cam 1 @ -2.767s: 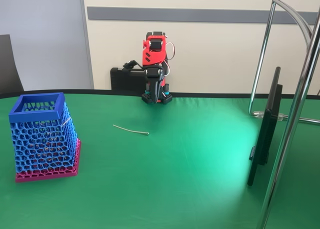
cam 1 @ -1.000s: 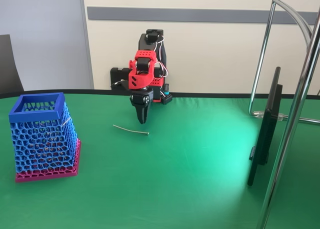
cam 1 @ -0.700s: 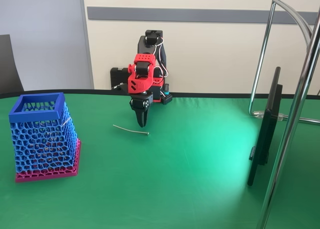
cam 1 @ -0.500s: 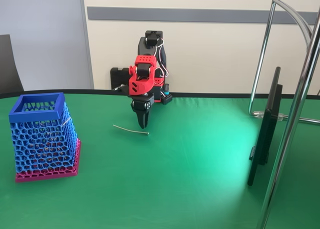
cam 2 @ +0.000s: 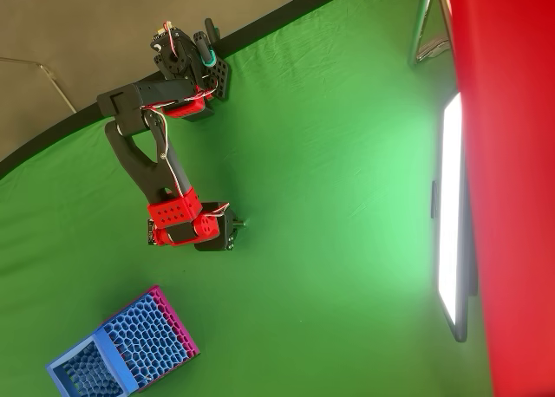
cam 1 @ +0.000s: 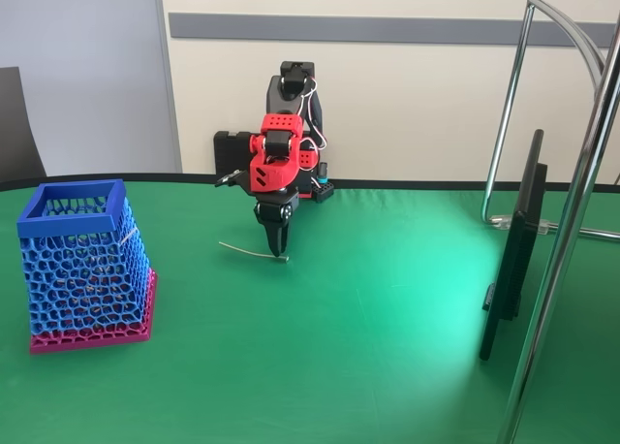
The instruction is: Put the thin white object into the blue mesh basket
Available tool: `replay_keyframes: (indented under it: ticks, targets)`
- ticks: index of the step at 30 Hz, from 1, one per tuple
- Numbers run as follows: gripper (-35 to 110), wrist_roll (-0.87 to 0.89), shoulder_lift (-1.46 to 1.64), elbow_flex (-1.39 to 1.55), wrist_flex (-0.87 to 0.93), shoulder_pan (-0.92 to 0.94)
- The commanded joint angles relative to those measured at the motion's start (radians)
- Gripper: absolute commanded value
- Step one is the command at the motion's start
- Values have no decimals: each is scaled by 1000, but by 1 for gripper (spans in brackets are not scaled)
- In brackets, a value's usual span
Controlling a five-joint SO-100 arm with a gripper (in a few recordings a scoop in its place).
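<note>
The thin white object (cam 1: 250, 250) lies flat on the green table, a slightly curved strand left of the arm's base. My red and black gripper (cam 1: 280, 254) points straight down with its tips at the strand's right end. Its fingers (cam 1: 275, 233) stand close together, and the gap between them is too small to read. In the overhead view the gripper (cam 2: 227, 234) covers that spot. The blue mesh basket (cam 1: 74, 203) stands upright on its pink base at the left, well apart from the gripper; the overhead view has the basket (cam 2: 87, 352) at the bottom left.
A dark monitor (cam 1: 513, 250) stands on edge at the right, next to a chrome stand (cam 1: 572, 221). Behind the arm's base sits a black box (cam 1: 231, 153). In the overhead view a red bar (cam 2: 512, 189) covers the right edge.
The arm has unfolded from its base and reached forward. The gripper has come down step by step until its tips reach the strand's right end. The strand and basket have not moved.
</note>
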Motion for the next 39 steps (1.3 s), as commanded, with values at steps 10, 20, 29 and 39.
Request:
replay_keyframes:
  ticks: [10, 20, 29, 39]
  targets:
    - [13, -14, -31, -46, 9, -23]
    - [13, -11, -58, -67, 9, -20]
    - [11, -5, -71, -75, 9, -20]
    - [6, 8, -74, -75, 9, -15]
